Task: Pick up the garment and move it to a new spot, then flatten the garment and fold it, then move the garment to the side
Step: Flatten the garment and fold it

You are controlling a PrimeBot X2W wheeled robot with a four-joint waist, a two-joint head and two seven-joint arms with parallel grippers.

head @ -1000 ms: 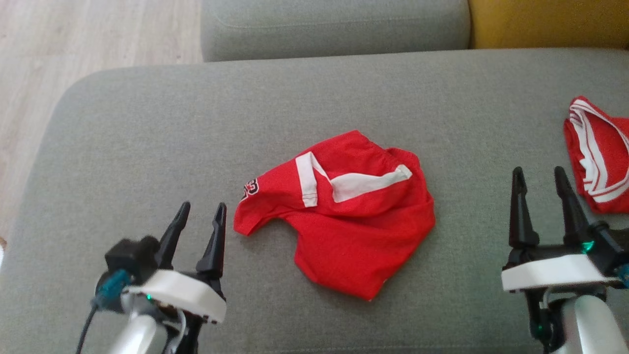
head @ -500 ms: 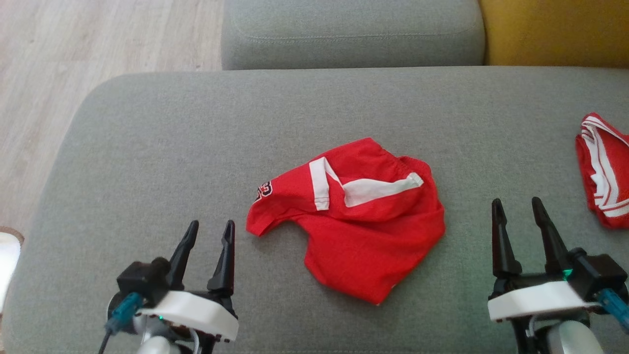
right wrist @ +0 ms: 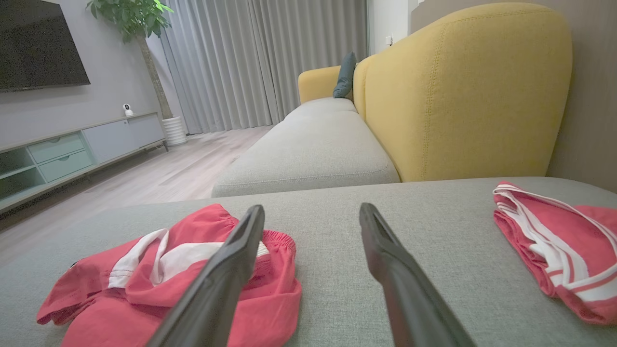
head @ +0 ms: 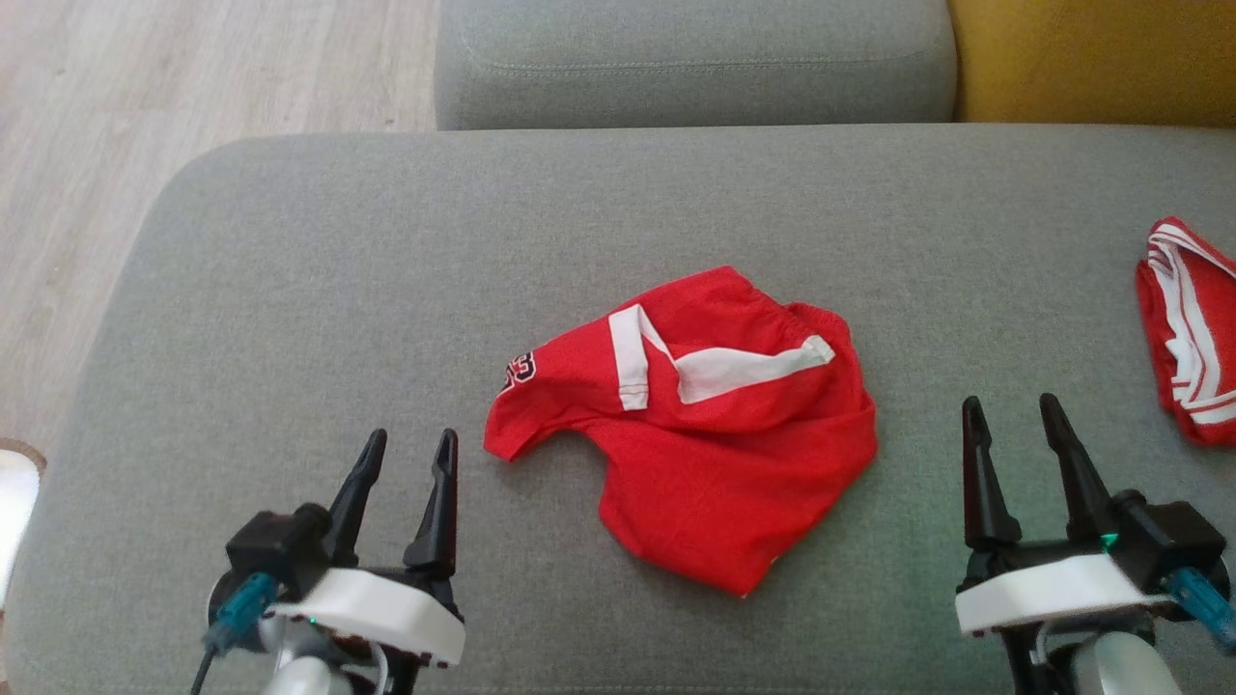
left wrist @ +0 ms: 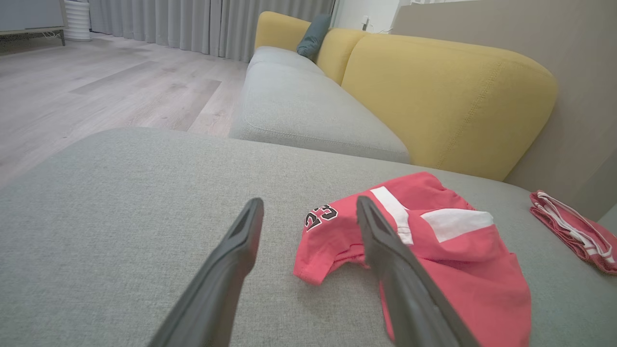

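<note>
The garment (head: 715,434) is a crumpled pair of red shorts with white stripes and a black number patch, lying in the middle of the grey cushion (head: 386,270). It also appears in the left wrist view (left wrist: 434,250) and in the right wrist view (right wrist: 159,274). My left gripper (head: 407,449) hovers open just left of it, nothing between its fingers. My right gripper (head: 1009,413) stands open to the right of it, also with nothing in it. Neither gripper touches the cloth.
A second red and white garment (head: 1193,328) lies folded at the cushion's right edge (right wrist: 554,241). A yellow backrest (head: 1091,58) rises at the far right, and another grey seat cushion (head: 695,58) lies beyond. Wooden floor (head: 145,116) lies left of the cushion.
The head view has shifted, so everything sits slightly right and lower than a second ago. Both grippers stay open; the right one has drawn in a little toward the garment.
</note>
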